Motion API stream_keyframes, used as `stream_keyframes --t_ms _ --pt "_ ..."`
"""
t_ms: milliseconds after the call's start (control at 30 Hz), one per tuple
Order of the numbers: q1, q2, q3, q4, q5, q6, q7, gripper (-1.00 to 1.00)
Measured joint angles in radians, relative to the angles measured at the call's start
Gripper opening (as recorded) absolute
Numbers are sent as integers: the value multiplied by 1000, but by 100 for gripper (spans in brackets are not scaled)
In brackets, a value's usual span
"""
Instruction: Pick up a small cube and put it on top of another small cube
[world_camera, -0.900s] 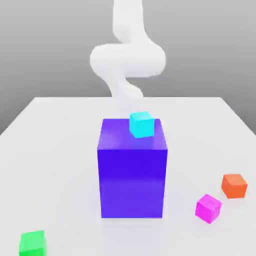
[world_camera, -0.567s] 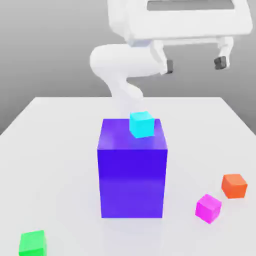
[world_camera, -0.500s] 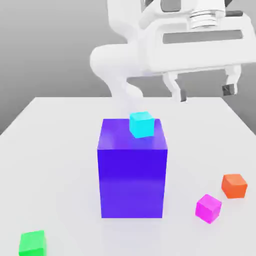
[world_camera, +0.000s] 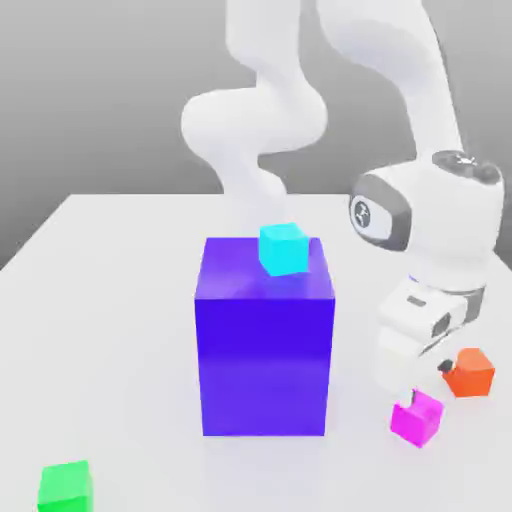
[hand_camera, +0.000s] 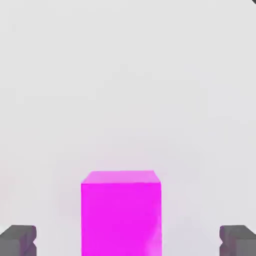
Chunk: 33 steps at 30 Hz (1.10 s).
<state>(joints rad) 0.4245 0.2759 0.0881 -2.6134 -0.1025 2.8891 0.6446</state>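
Observation:
The small magenta cube (world_camera: 417, 420) rests on the white table near the front, on the exterior view's right. My gripper (world_camera: 423, 382) hangs just above it, lowered close to the tabletop. In the hand view the magenta cube (hand_camera: 121, 212) sits midway between my two dark fingertips (hand_camera: 19, 240), with a clear gap on each side, so the gripper (hand_camera: 128, 241) is open and holds nothing. The small green cube (world_camera: 66, 487) lies alone at the front corner on the exterior view's left, far from the hand.
A big purple-blue block (world_camera: 265, 345) stands mid-table with a cyan cube (world_camera: 283, 248) on its top. An orange cube (world_camera: 470, 371) lies close behind the magenta one, right beside my hand. The white table (world_camera: 110, 300) spreads wide around the block.
The arm has swung down from high above the table to just over the magenta cube. The fingers stay wide apart. No cube has moved.

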Motion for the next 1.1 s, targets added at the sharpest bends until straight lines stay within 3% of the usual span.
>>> stream_keyframes --t_ms 67,100,333,533,967,1100 --pt "19 73 -22 14 -16 58 12 0" --pt "24 92 -28 17 -19 73 15 -100" --pt "23 87 -27 16 -22 69 18 -100" --pt "-17 -98 13 -16 45 -85 -39 -100" --pt "-448 -49 -249 227 173 -294 -417 -100" --pt "-583 67 -291 321 242 -267 -540 -100"
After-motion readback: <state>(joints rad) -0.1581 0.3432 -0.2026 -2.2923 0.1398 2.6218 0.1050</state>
